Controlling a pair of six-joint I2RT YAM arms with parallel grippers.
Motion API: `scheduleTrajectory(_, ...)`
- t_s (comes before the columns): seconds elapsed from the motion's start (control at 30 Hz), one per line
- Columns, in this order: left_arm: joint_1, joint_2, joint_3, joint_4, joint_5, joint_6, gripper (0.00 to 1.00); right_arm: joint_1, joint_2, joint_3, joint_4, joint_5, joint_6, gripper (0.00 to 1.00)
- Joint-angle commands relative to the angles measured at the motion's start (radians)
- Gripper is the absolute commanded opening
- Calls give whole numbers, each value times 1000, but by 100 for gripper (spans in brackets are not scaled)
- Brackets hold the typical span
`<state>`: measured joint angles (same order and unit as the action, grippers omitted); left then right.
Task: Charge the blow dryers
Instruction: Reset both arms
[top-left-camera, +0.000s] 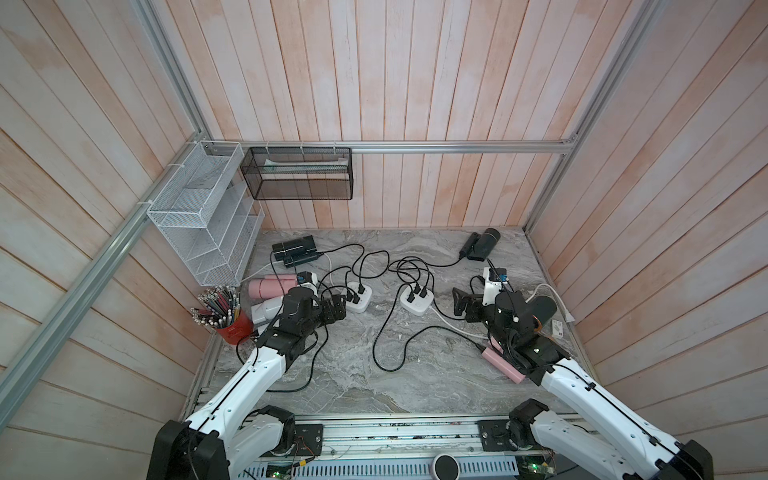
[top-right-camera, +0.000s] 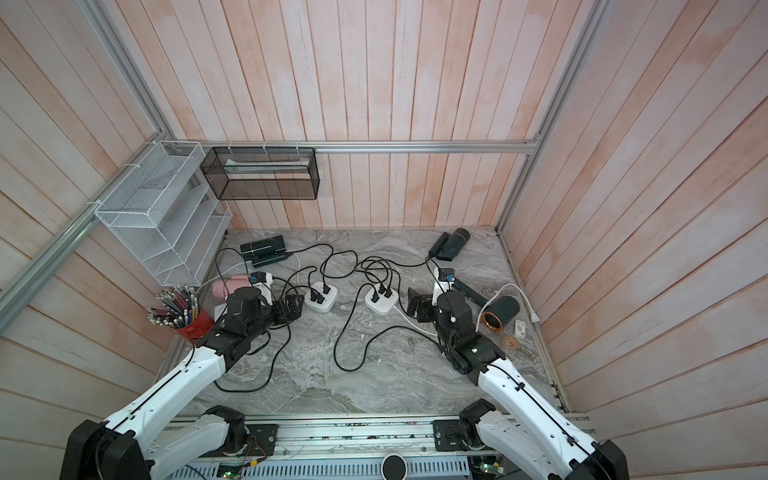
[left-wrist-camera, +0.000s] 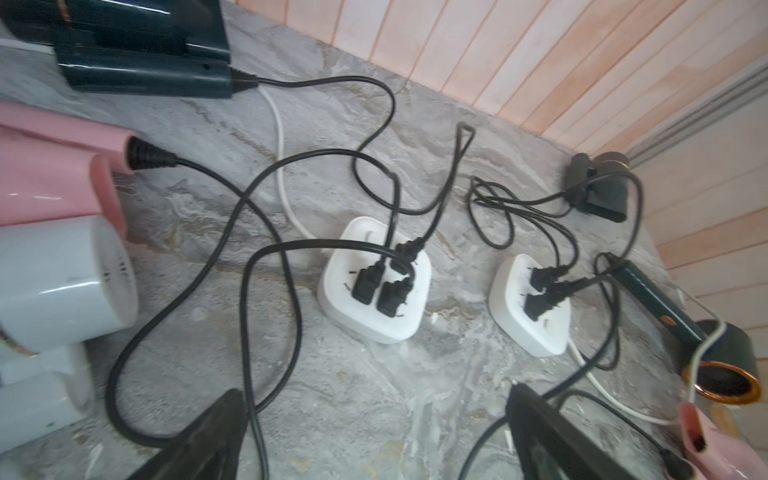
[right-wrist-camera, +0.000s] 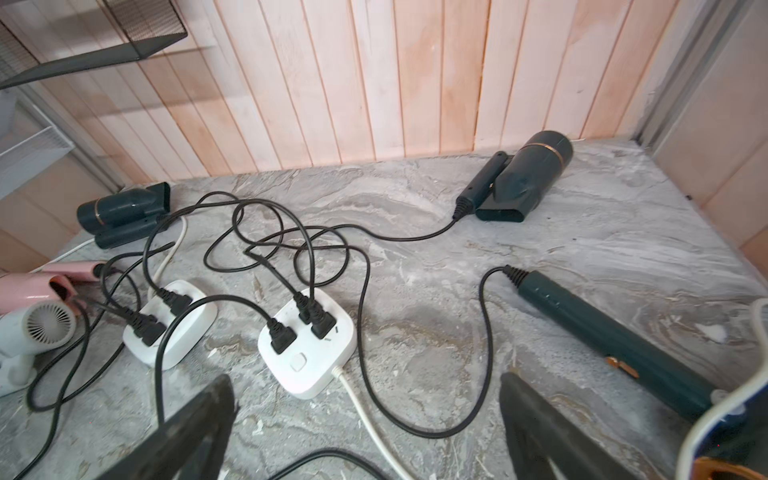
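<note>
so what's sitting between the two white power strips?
Nothing solid. Both top views show bare tabletop there, crossed by one black cord trailing toward the front edge.

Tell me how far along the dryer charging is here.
Done: three black plugs sit in each of the two white power strips, six in all, matching the six blow dryers. In hand: nothing; the left claw and right claw hang open and empty near the strips. Left: probably only pulling the arms back, though a white lead ends loose on the table, so power to a strip is unconfirmed.
</note>
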<state>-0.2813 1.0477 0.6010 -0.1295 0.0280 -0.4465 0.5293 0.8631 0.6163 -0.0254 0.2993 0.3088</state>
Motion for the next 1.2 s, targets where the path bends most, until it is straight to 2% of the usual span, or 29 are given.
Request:
scheduleTrajectory(0.0,32,-22,-27,27,-86,53,100,3,-23,-19,100,123,-35,99)
scheduleTrajectory(0.2,43,-100,-124,149,-216,115,100,1,-104,-208,416,247,-117,95)
scheduleTrajectory(0.43,64,-207,-312,444,-251,356,100,-22,-47,-237,483,265,-216,96)
scheduleTrajectory(0.6,85,-114,-315,486,-263,428,100,-28,-23,-314,633,264,-267,99)
scheduleTrajectory(0.73,103,-15,-348,641,-250,439,100,-40,9,-352,723,268,-313,99)
scheduleTrajectory(0.9,140,123,-358,807,-211,439,100,-105,67,-379,800,219,-314,99)
scheduleTrajectory(1.17,230,212,-351,953,-95,460,100,-210,142,-433,925,160,-303,99)
